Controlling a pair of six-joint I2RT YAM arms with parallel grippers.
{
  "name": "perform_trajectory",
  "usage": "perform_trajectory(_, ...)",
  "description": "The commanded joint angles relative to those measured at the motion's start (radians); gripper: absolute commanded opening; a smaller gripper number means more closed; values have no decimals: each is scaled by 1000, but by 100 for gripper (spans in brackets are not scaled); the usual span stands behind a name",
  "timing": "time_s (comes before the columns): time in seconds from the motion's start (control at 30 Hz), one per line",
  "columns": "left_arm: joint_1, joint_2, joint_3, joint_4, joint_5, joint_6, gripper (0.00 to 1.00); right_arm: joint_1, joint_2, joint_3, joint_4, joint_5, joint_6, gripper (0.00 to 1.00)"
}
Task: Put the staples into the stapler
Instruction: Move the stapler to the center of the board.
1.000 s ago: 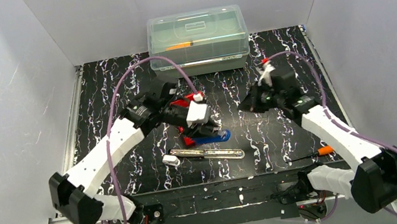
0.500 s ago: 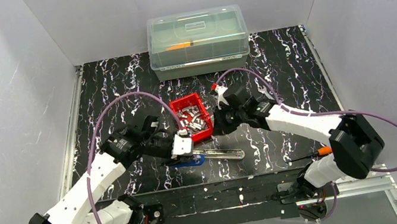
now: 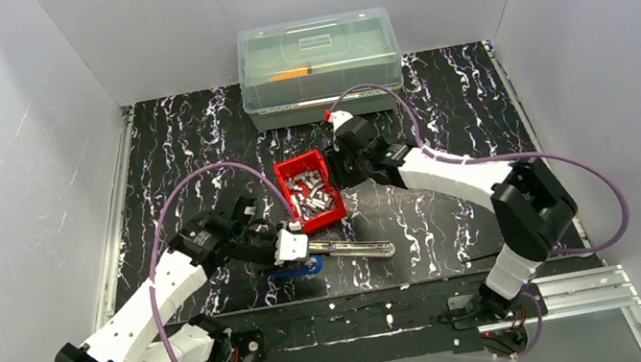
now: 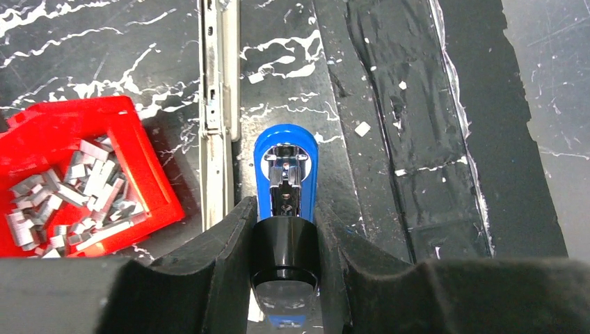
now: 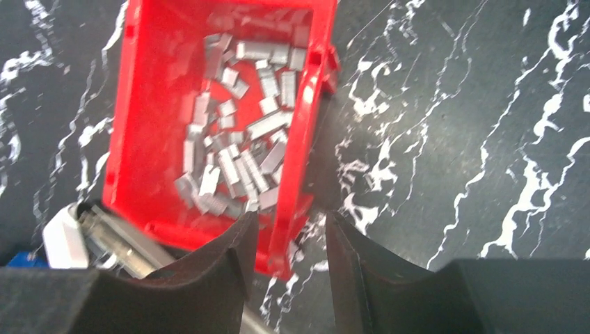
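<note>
The stapler is in my left gripper at the near middle. Its blue base (image 3: 303, 265) is under my left gripper (image 3: 296, 245) and a separate silver rail (image 3: 362, 250) stretches to the right. In the left wrist view my left gripper (image 4: 285, 209) is shut on the black rear part of the stapler (image 4: 285, 247), with the blue base (image 4: 285, 149) ahead and the rail (image 4: 218, 104) beside it. Many small grey staples (image 5: 236, 153) lie in a red tray (image 3: 287, 165). My right gripper (image 5: 291, 221) is open, and its fingers straddle the tray's right wall (image 5: 300, 174) near a corner.
A clear lidded plastic box (image 3: 318, 60) stands at the back middle with something orange inside. White walls close in the left, right and back. A thin dark tool shaft (image 3: 475, 259) shows at the near right, by the right arm's base.
My left gripper carried the stapler from beside the tray down to the near left of it. My right gripper swung in from the right to the tray's right wall.
</note>
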Motion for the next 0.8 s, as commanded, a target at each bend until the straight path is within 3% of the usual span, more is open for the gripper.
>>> perform_trajectory(0.0,12,-33,-33,1,29,60,0,1,66,100,0,128,-40,48)
perform_trajectory(0.33,14,-10,-129,11,16,203,0,1,178,156,22,122,-23,42)
perform_trajectory(0.6,28,67,-160,71,-7,329,0,1,160,139,37,118,-9,41)
perform_trajectory(0.77,49,132,-162,152,-18,369,0,1,171,137,26,135,-2,24)
